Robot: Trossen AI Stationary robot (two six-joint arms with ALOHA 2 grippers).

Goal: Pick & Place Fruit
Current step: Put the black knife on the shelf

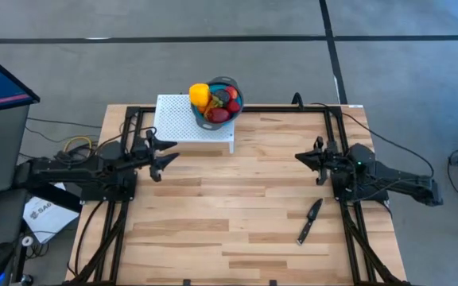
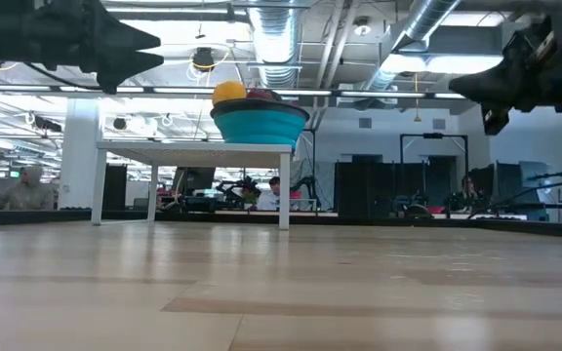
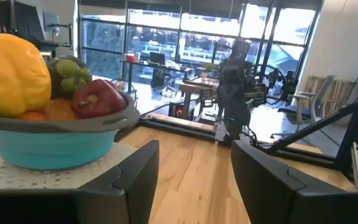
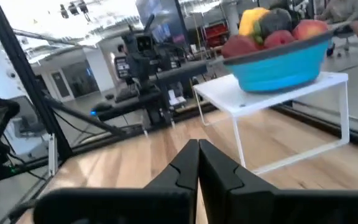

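Black-handled slim knife lies on the pale wooden table, near and right. Farther back, the right gripper hangs above the table's right side, its jaws pressed together on nothing. Level with it on the left, the left gripper hovers with jaws parted and empty. Farthest, the small toy fruit is heaped in the round blue bowl on a white perforated stand.
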